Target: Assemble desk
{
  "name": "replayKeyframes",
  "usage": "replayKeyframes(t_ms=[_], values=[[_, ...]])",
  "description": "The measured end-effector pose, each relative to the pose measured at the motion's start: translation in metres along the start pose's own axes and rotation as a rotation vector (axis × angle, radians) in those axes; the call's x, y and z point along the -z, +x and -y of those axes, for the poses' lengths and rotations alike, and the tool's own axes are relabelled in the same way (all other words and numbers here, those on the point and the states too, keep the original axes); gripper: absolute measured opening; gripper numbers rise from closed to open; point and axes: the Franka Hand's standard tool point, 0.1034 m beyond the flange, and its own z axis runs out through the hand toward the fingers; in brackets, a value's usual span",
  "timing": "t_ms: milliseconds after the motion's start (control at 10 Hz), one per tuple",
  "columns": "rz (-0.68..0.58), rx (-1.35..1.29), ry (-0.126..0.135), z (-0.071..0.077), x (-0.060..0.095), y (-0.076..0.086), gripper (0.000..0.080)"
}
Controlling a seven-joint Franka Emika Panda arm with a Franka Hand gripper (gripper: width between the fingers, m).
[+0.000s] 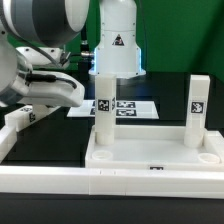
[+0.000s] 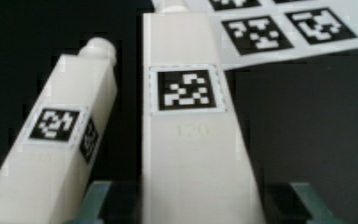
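Wrist view: hand (image 2: 197,198) pinching leg (image 2: 190,120); exterior view hides grip, shows desk panel (image 1: 150,150).

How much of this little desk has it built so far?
About halfway. Done: a first leg and a second leg stand upright at the panel's far corners. In hand: a third leg lies between the end effector's fingers, a fourth leg beside it. Left: fitting both.

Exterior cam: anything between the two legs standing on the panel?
Nothing: the exterior view shows only bare desk panel between the leg on the exterior view's left and the leg on its right; the marker board lies farther back.
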Motion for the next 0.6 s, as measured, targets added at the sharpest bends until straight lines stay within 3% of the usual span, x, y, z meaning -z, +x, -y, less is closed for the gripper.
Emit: replayKeyframes(t_ms=[200,300,500,600], values=[[-0.183,0.030,-0.017,0.014,0.046,-0.003,0.0291],[-0.212,0.022,-0.009,0.021,0.057,-0.017,0.0291],[-0.350,0.023,-0.059,0.034,0.076,-0.013,0.0291],[-0.440,0.031,-0.055,0.032,0.074,-0.012,0.0291]])
